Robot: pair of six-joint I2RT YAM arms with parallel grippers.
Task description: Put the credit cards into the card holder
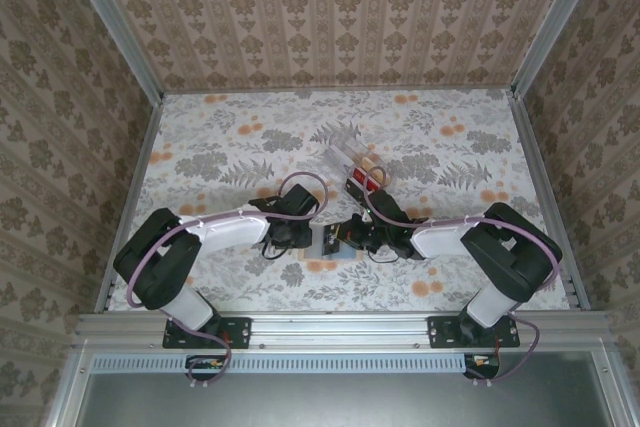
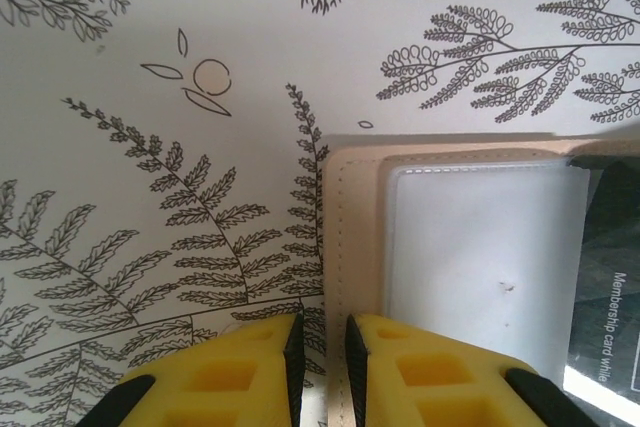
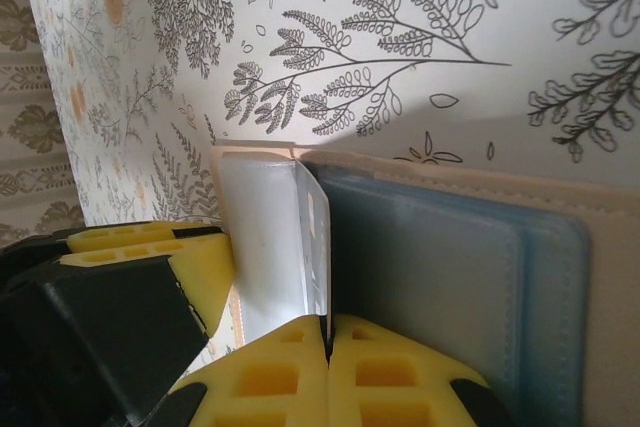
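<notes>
Tan card holder (image 2: 345, 247), dark card (image 2: 612, 277), white table (image 2: 200, 167) printed with grey ferns.

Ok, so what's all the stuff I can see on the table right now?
card holder: one, tan, lying open between the two hands
dark card: one, black with white writing, over the holder's middle
red card: one, red, at the tray's near end
clear tray: one, see-through, mid-table
table cover: one, pale with flowers
left hand: one, yellow fingers, pinching the holder's tan edge
right hand: one, yellow fingers, shut on the dark card
</notes>
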